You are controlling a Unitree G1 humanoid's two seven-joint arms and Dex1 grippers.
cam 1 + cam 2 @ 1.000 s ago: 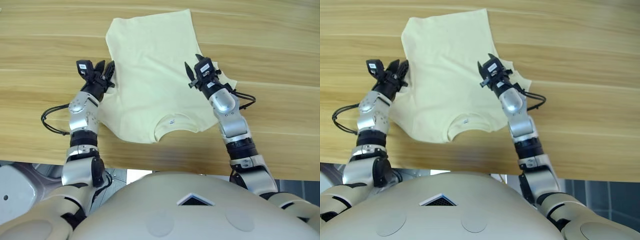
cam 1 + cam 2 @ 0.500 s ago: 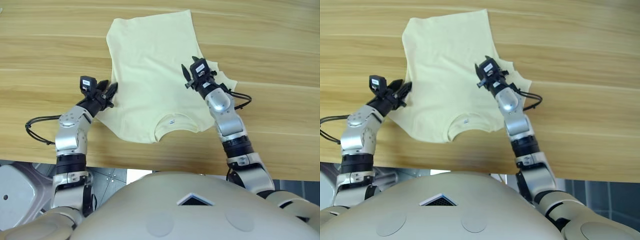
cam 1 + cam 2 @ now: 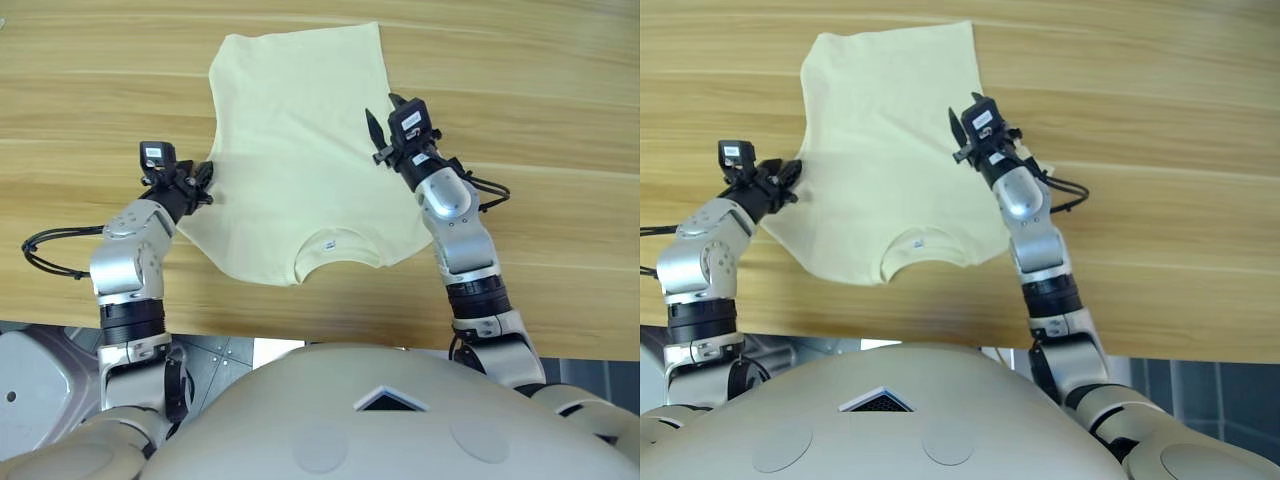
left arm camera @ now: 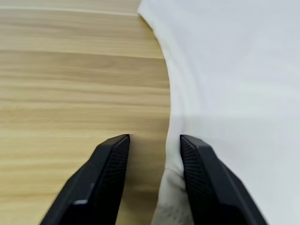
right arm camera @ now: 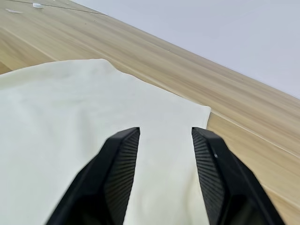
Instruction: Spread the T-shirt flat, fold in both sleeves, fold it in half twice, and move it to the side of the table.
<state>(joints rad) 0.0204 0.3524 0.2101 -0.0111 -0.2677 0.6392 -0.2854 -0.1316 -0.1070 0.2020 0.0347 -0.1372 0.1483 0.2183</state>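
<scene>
A pale yellow T-shirt lies on the wooden table, collar toward me and hem at the far side. My left gripper sits low at the shirt's left edge. It is open, and in the left wrist view the edge of the cloth lies between the fingers, beside one pad. My right gripper hangs open just above the shirt's right side. In the right wrist view its fingers frame flat cloth and hold nothing.
The table's near edge runs just below the collar. Bare wood stretches left, right and beyond the hem. Black cables loop off both forearms.
My left gripper moved outward to the shirt's left edge and lowered. The right gripper drew slightly up and away from the cloth. The shirt's near half shifted a little left.
</scene>
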